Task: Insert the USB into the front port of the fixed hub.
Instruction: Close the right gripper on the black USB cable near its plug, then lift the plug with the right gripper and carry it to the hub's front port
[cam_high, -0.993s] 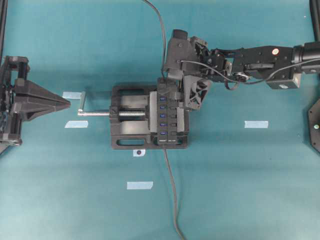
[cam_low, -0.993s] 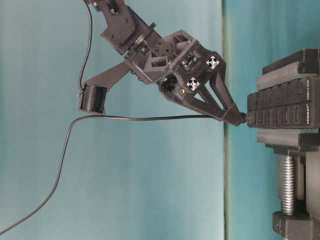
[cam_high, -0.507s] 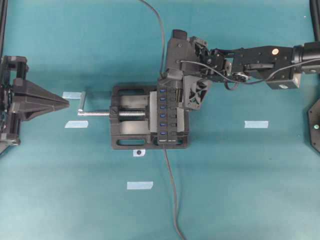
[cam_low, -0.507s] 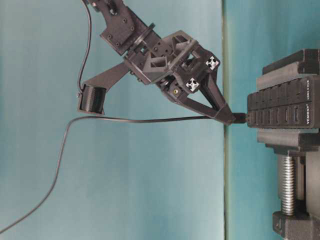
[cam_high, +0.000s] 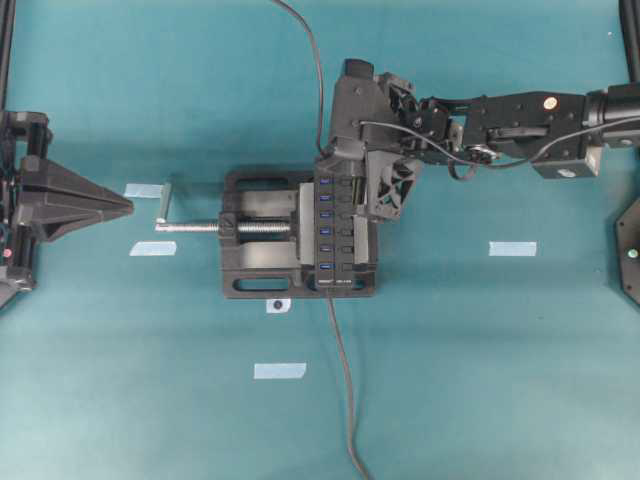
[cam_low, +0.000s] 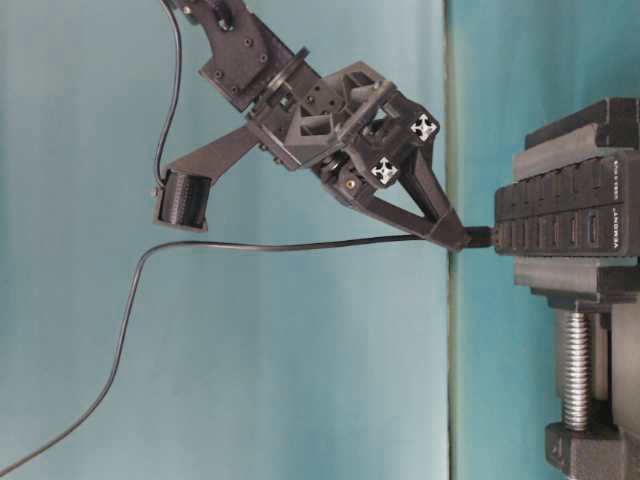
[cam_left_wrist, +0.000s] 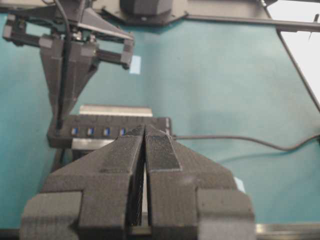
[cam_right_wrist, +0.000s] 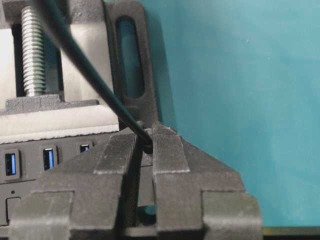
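The fixed hub (cam_high: 337, 225) lies clamped in a black vise (cam_high: 255, 270), its blue ports facing up. My right gripper (cam_high: 333, 158) hangs at the hub's far end, shut on the USB (cam_low: 481, 237). The small black plug sticks out past the fingertips (cam_low: 452, 232) and meets the end face of the hub (cam_low: 560, 220); how deep it sits cannot be told. In the right wrist view the pads (cam_right_wrist: 167, 150) pinch the USB (cam_right_wrist: 148, 146) where its cable (cam_right_wrist: 75, 60) leaves. My left gripper (cam_high: 120, 205) is shut and empty, far left of the vise.
The vise's silver screw and crank (cam_high: 163, 205) point toward my left gripper. The hub's own cable (cam_high: 340, 380) runs to the near table edge. The USB cable (cam_high: 315, 70) trails off the far edge. Pale tape marks (cam_high: 512, 248) dot the teal table.
The right gripper's fingers, spread around the plug a second ago, have closed on it. The left arm has drawn back slightly to the left.
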